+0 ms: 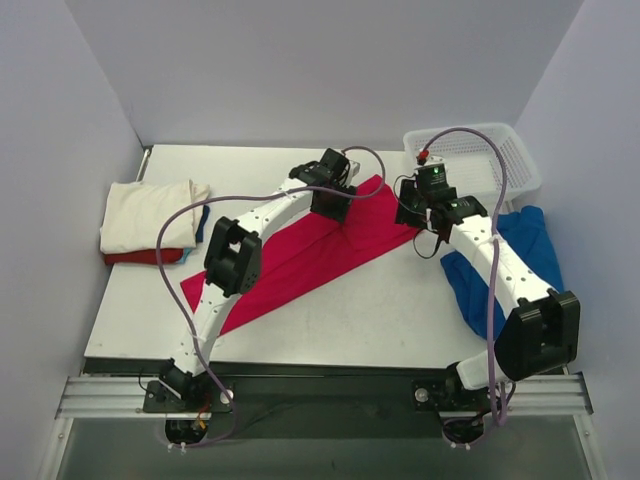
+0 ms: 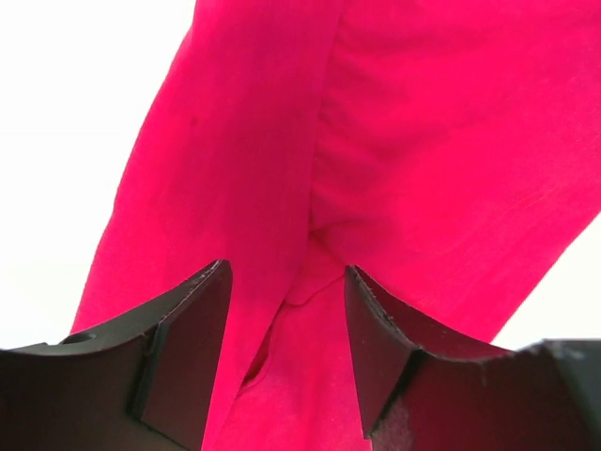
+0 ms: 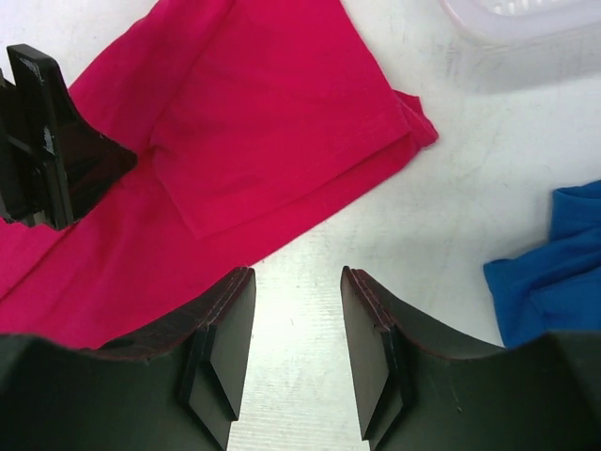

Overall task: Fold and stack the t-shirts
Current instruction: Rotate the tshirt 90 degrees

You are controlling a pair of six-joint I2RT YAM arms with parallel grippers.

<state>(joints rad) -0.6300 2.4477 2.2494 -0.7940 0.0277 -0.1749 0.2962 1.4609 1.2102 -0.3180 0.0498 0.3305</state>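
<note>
While red shirt [image 1: 300, 255] lies as a long diagonal strip across mid-bench [image 1: 380, 310], left gripper [image 2: 286, 282] hangs low over its far end, jaws apart astride a raised crease, nothing held. Right gripper [image 3: 299, 282] sits just off the shirt's far right corner, jaws open over bare bench. Blue shirt [image 1: 530, 245] lies crumpled at the right edge; cream shirt [image 1: 145, 215] lies folded far left. Step, by my reading: fold the strip's far end over. To do it well, each gripper takes a corner and pinches all layers. Lift and carry together, level, so the fold line comes out square. Lay the cloth down before letting go.
</note>
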